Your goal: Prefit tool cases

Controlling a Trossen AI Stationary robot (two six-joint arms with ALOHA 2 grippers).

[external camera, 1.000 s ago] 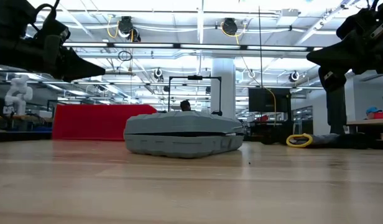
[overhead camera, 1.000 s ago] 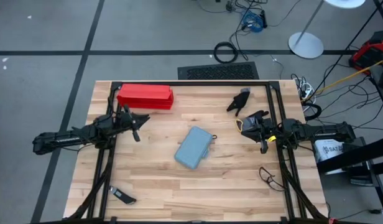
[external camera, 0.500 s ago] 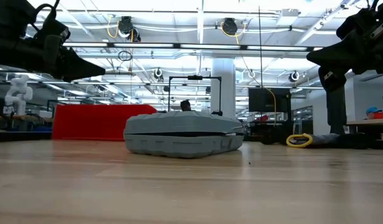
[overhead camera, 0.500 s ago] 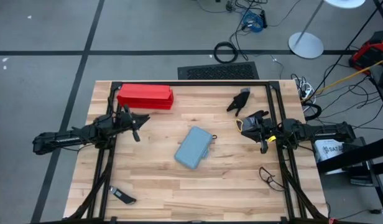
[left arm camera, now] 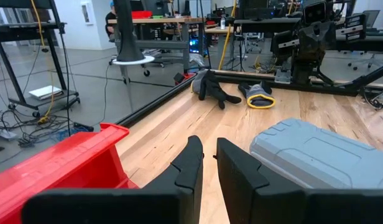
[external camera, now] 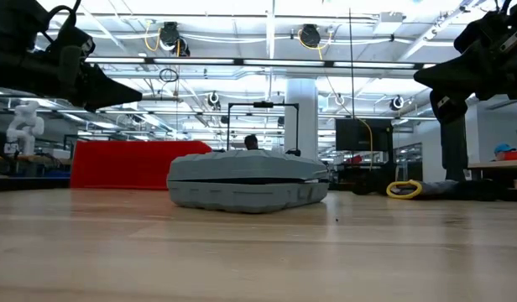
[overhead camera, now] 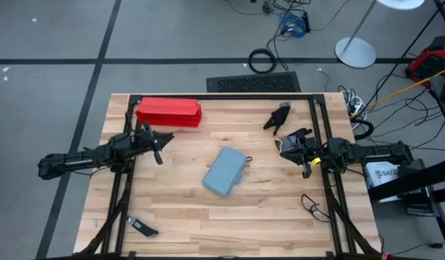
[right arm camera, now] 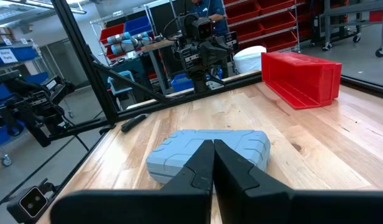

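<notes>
Nothing has changed over the last second: every view matches the earlier ones, so the task has not visibly begun. The pale wooden bench (overhead camera: 179, 209) carries everything, and on a clock face laid over it in the high view, the long bright red plastic box (overhead camera: 168, 112) sits toward eleven o'clock near the far edge. The flat blue-grey plastic clamshell case with rounded corners (overhead camera: 226, 171) lies closed at the centre, turned at a slant, touched by neither arm. The left hand (overhead camera: 159, 146) hangs above the bench at about nine o'clock of the case, well apart from it, its fingers (left arm camera: 190, 165) narrow with a slim gap and nothing between them. The right hand (overhead camera: 286, 144) hangs at about three o'clock, also clear of the case, its fingers (right arm camera: 201, 163) pressed together and empty. A dark glove (overhead camera: 278, 118) lies toward one o'clock. By my reading both arms are waiting, and the case's lid remains unopened.
</notes>
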